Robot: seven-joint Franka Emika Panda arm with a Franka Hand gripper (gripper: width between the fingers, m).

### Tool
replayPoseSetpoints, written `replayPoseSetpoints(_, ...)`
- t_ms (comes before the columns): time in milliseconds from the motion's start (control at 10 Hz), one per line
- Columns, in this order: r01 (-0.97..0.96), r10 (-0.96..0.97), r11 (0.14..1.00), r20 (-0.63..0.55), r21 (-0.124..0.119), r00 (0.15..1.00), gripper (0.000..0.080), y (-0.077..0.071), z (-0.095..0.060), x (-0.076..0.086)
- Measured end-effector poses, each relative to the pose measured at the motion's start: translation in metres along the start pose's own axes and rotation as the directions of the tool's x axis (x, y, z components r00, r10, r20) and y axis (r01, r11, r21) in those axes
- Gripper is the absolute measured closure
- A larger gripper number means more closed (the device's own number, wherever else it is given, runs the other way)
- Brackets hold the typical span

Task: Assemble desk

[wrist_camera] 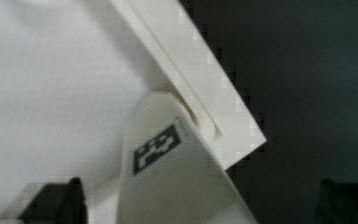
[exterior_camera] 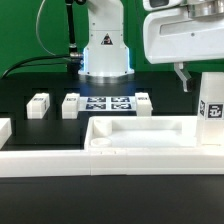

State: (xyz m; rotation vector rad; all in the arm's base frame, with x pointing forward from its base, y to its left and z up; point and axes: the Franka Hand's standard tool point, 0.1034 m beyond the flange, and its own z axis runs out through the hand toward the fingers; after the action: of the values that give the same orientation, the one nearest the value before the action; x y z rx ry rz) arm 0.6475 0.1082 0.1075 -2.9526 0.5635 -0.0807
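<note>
The white desk top (exterior_camera: 140, 135), a wide tray with a raised rim, lies on the black table in the exterior view. One white square leg (exterior_camera: 212, 108) with a black-and-white tag stands upright at its corner on the exterior view's right. My gripper (exterior_camera: 204, 82) hangs just above that leg, with one dark finger (exterior_camera: 183, 78) showing. In the wrist view the leg (wrist_camera: 158, 150) stands against the top's rim (wrist_camera: 194, 80). It sits between my fingertips (wrist_camera: 51, 200), which stand wide apart and do not touch it. My gripper (wrist_camera: 197, 205) is open.
Three loose tagged legs (exterior_camera: 38, 104), (exterior_camera: 70, 104), (exterior_camera: 143, 101) lie in a row behind the desk top, beside the marker board (exterior_camera: 107, 104). A long white border rail (exterior_camera: 60, 162) runs along the front. The arm's base (exterior_camera: 105, 50) stands at the back.
</note>
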Motion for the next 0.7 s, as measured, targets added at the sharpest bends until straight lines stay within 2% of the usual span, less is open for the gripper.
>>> replayPoseSetpoints(100, 0.123, -0.123, 0.992, -0.001, -0.006, 0.992, 0.0151, -0.0004, 0.0039, 0.005)
replayPoseSetpoints(200, 0.182, -0.182, 0.983, -0.001, -0.023, 0.983, 0.0151, -0.0047, 0.0067, 0.0011)
replayPoseSetpoints(300, 0.17, -0.17, 0.985, 0.0, -0.018, 0.986, 0.0151, -0.0063, 0.0067, 0.0003)
replayPoseSetpoints(500, 0.15, -0.15, 0.988, -0.001, -0.02, 0.989, 0.0421, -0.0044, 0.0067, 0.0012)
replayPoseSetpoints(600, 0.069, -0.069, 0.997, -0.001, -0.026, 0.998, 0.0421, 0.0002, 0.0069, 0.0026)
replayPoseSetpoints(700, -0.046, 0.046, 0.999, -0.005, -0.028, 0.999, 0.0496, 0.0021, 0.0071, 0.0033)
